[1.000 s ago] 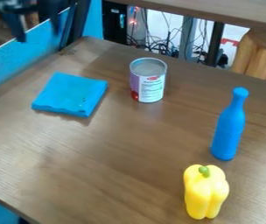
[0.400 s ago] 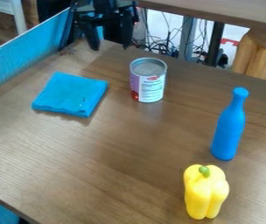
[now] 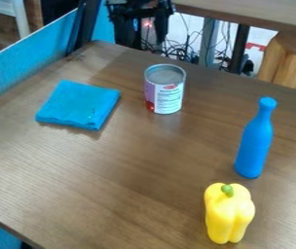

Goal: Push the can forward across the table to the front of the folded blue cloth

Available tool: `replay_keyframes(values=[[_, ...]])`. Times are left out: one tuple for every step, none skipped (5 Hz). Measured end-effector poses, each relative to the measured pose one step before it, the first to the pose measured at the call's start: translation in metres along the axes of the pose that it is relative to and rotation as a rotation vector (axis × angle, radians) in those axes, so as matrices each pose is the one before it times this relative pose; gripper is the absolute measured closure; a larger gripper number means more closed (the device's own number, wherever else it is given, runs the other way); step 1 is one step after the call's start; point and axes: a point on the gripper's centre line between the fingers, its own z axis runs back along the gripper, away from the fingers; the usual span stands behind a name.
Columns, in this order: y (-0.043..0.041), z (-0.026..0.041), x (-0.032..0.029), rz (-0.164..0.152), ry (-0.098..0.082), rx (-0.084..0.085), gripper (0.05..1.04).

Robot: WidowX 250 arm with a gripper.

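The gripper (image 3: 144, 41) has swung toward the picture's right beyond the table's (image 3: 144, 151) far edge, its fingers wide apart and empty. It is now nearest the can (image 3: 165, 92), which stands upright, untouched, between cloth (image 3: 79, 104) and bottle (image 3: 254, 143)

No words or numbers are showing legibly. The metal can (image 3: 156, 100) is wearing a paper label (image 3: 169, 103), whose white panel is carrying rows of small dark print, too fine to read. A red mark (image 3: 170, 87) is sitting near the top of that panel, perhaps with lettering inside it. A purple band (image 3: 150, 91) is running down the side of the label, and a red patch (image 3: 150, 105) with pale marks is filling its lower corner.
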Motion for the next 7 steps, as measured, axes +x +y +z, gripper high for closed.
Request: replay_keyframes(values=[[-0.0218, -0.01473, 0.01169, -0.0614, -0.0197, -0.0077, 0.082], [0.00082, -0.02419, 0.00318, -0.0037, 0.0025, 0.029, 0.082], [0.00018, -0.00512, 0.00617, 0.0047, -0.04, 0.0084, 0.082], [-0.00804, -0.00974, 0.00121, -0.0024, -0.017, -0.0007, 0.082], [-0.00577, -0.00823, -0.00204, 0.0096, -0.01, -0.004, 0.082], [0.0072, -0.01728, -0.01306, 0.0104, 0.0274, 0.0255, 0.082], [0.00877, -0.01782, -0.02001, -0.0139, 0.0547, 0.0289, 0.083]])
